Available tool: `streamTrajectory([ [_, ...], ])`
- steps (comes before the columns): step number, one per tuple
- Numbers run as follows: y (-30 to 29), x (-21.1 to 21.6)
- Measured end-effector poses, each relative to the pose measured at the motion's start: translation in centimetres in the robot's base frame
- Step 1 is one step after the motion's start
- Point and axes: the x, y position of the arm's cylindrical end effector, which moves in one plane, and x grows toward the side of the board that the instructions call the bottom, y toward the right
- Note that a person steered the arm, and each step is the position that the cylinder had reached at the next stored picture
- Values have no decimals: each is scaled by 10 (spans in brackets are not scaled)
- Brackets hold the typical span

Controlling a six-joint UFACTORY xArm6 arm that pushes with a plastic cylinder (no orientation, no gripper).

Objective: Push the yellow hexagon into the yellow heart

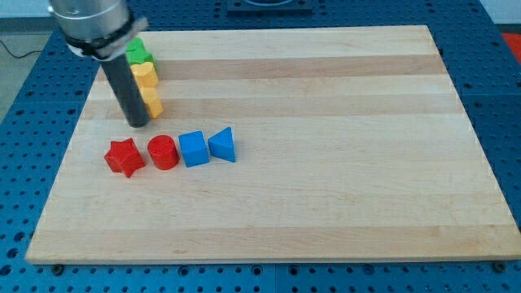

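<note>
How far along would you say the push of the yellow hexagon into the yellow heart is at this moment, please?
Nearly done, it seems: the lower yellow block, apparently the yellow hexagon, sits right against the upper yellow block, apparently the yellow heart, though the rod partly hides both. In hand: my tip rests just left of and below the lower block. Left: at most a confirming nudge. The green block lies above them.

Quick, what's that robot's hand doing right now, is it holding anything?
There is no hand to open or close: the arm ends in a plain rod.
My tip holds nothing; it rests on the board just left of the lower yellow block.
</note>
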Motion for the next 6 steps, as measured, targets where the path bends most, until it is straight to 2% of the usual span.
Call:
streamTrajectory([
  [1,-24,-15],
  [2,-17,12],
  [3,16,32],
  [4,39,9],
  [5,37,-18],
  [6,23,-27],
])
